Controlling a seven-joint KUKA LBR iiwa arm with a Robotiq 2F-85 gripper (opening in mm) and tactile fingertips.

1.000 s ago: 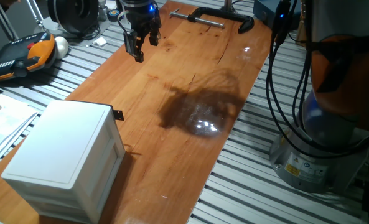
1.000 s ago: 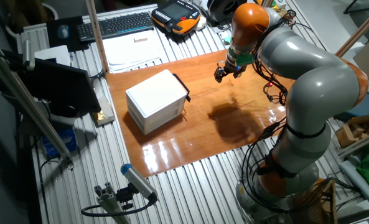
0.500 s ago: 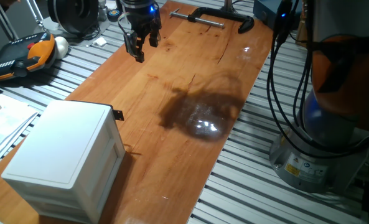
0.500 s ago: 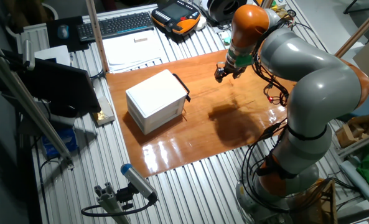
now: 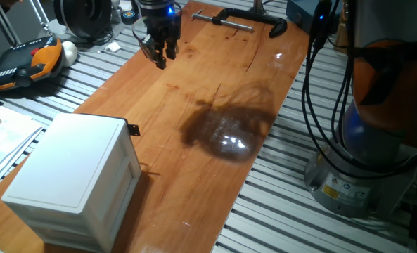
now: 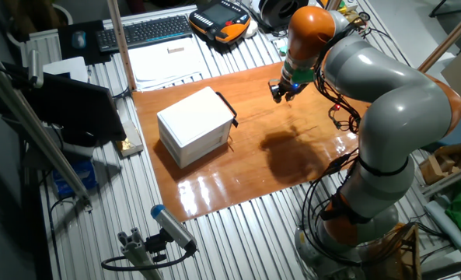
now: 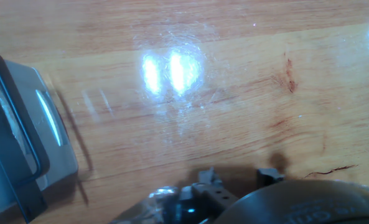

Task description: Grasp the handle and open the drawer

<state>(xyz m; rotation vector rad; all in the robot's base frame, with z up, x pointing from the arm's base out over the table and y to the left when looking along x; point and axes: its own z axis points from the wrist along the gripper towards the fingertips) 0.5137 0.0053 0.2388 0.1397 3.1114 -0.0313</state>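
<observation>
The white cabinet (image 5: 71,176) (image 6: 193,124) stands at the near left of the wooden board. Its top tier is the drawer (image 5: 129,149), which looks closed. The handle (image 5: 133,129) (image 6: 235,121) is a long black bar on the drawer's front top edge. My gripper (image 5: 161,55) (image 6: 281,93) hangs far from it, over the board's far end, pointing down. It is open and holds nothing. In the hand view the cabinet shows at the left edge beside bare wood. Both drawer and handle show there.
A large black clamp (image 5: 254,21) lies at the board's far edge. An orange teach pendant (image 5: 25,63) (image 6: 222,19) and a keyboard (image 6: 148,31) sit on the slatted table. The arm's base (image 5: 363,161) and black cables (image 5: 310,70) stand at the right.
The gripper has closed a little, so its fingers now look closer together in the fixed views. The cabinet has not moved.
</observation>
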